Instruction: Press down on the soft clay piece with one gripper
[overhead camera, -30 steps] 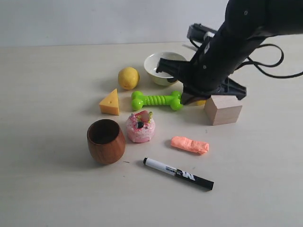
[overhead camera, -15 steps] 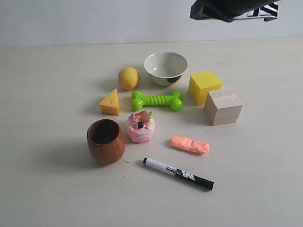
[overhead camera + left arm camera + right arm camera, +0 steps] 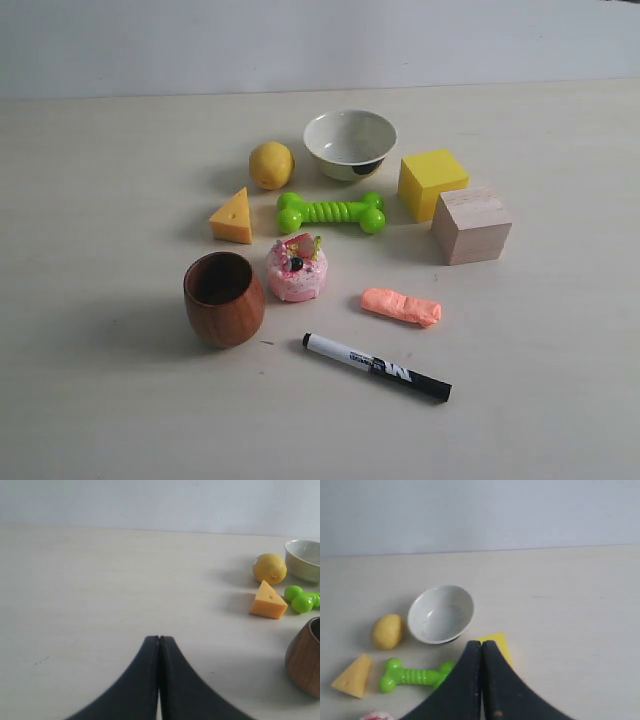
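Note:
The soft clay piece (image 3: 401, 306), a salmon-pink sausage-shaped lump, lies flat on the table right of the pink cake toy (image 3: 296, 268) and above the black-and-white marker (image 3: 376, 367). Neither arm shows in the exterior view. In the left wrist view my left gripper (image 3: 159, 639) is shut with nothing in it, over bare table left of the cheese wedge (image 3: 268, 601). My right gripper (image 3: 481, 643) is shut and empty, high above the yellow cube (image 3: 498, 643). The clay is out of both wrist views.
A lemon (image 3: 271, 164), cheese wedge (image 3: 232, 217), green bone toy (image 3: 331, 212), white bowl (image 3: 350, 143), yellow cube (image 3: 432, 183) and wooden cube (image 3: 471, 225) stand behind the clay. A wooden cup (image 3: 223, 298) sits at the front left.
The right arm, low over the bowl and yellow cube a second ago, has lifted up and back out of the exterior view. No object on the table has moved.

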`<state>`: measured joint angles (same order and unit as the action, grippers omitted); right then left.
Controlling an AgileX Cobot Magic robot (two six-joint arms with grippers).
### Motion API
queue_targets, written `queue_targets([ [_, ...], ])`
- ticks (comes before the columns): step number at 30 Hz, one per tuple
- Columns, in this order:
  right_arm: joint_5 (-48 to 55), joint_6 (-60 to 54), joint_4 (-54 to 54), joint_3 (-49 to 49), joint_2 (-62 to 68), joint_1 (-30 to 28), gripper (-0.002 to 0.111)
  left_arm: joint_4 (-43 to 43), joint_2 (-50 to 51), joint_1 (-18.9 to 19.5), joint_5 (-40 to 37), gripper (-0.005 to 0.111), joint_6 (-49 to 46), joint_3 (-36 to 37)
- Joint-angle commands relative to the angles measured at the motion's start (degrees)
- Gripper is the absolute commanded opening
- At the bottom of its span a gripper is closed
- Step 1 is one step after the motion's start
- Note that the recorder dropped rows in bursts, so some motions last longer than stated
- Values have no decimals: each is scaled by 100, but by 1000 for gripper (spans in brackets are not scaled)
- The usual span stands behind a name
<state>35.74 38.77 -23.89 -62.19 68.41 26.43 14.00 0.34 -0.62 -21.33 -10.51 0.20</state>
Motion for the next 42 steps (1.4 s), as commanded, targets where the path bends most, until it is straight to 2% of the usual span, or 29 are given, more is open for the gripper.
queue_targets([
  [1,12,108,-172,635,-957,-843,0,9,-34,11,55,0,6,-20],
  [6,-120,-106,-111,1472,-2003,-1978,0,9,-34,11,55,0,6,-20],
  [11,-430,-920,287,2240,-3141,-3009,0,9,-34,11,55,0,6,-20],
  [17,-449,-1264,358,3009,-4276,-3800,0,9,-34,11,55,0,6,-20],
  [25,-975,-1289,335,3705,-4700,-3878,0,9,-34,11,55,0,6,-20],
  [31,-1071,-1510,346,3872,-4700,-3878,0,9,-34,11,55,0,6,-20],
  [37,-1198,-1296,919,3872,-4823,-3878,0,9,-34,11,55,0,6,-20],
  [39,-1198,-1695,1392,3903,-5028,-3878,0,9,-34,11,55,0,6,-20],
  [42,-1350,-2901,2255,4129,-5322,-3878,0,9,-34,11,55,0,6,-20],
])
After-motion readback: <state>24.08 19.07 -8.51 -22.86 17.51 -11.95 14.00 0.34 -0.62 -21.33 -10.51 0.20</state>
